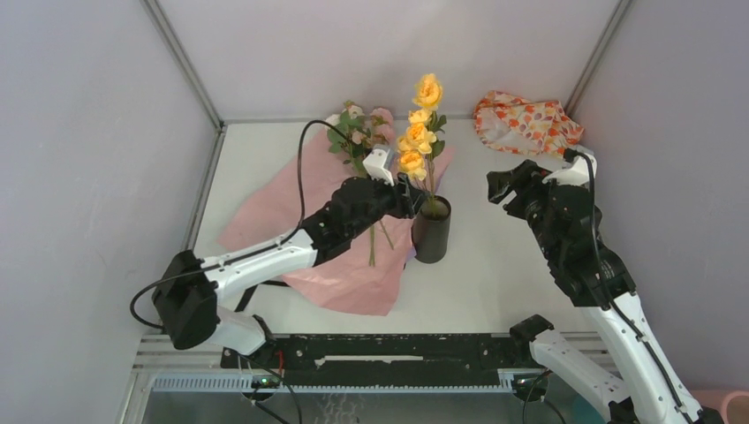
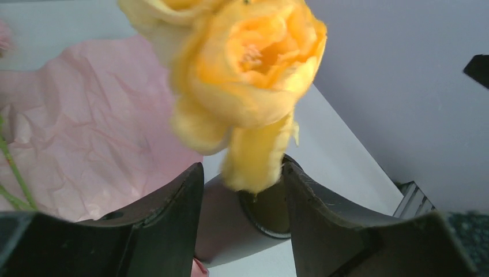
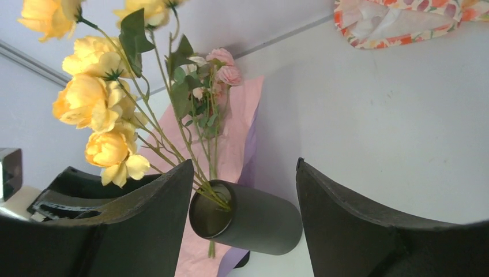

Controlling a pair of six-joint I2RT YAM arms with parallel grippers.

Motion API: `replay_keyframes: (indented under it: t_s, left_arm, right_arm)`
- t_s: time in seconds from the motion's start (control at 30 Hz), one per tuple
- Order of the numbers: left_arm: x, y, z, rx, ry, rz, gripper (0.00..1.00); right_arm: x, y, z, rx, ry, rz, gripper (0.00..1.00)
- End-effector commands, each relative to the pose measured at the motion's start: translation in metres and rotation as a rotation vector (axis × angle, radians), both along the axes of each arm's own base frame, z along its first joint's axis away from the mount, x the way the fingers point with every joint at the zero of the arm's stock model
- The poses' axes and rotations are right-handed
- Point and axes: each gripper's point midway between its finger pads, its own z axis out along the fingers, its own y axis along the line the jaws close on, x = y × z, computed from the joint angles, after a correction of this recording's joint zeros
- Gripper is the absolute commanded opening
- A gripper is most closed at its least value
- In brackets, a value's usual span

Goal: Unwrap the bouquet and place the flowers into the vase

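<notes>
Top external, flowers upright in vase, pink paper alongside

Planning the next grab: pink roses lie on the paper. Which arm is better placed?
Likely left: its fingers hang by the vase mouth, nearer the pink roses; right fingers sit beyond the vase.

One vase holds one yellow rose spray. Left of the vase lie one pink rose bunch and one paper sheet. Behind it lies one patterned cloth.
</notes>
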Motion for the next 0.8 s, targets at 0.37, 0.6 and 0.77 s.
replay_keyframes:
  t_s: [0.37,0.6,0.77]
  left_arm:
    - [-0.014,0.145,0.096,-0.144,-0.089,0.46,0.7]
    - [0.041,0.194,0.044,-0.17,0.209,0.63,0.69]
    - [0.106,0.189,-0.01,-0.214,0.44,0.57,0.66]
  right_arm:
    - [0.002,0.019,0.04,0.072,-0.149,0.101,0.74]
    - [0.004,0.025,0.043,0.086,-0.155,0.124,0.74]
    - [0.006,0.025,0.035,0.075,-0.128,0.122,0.74]
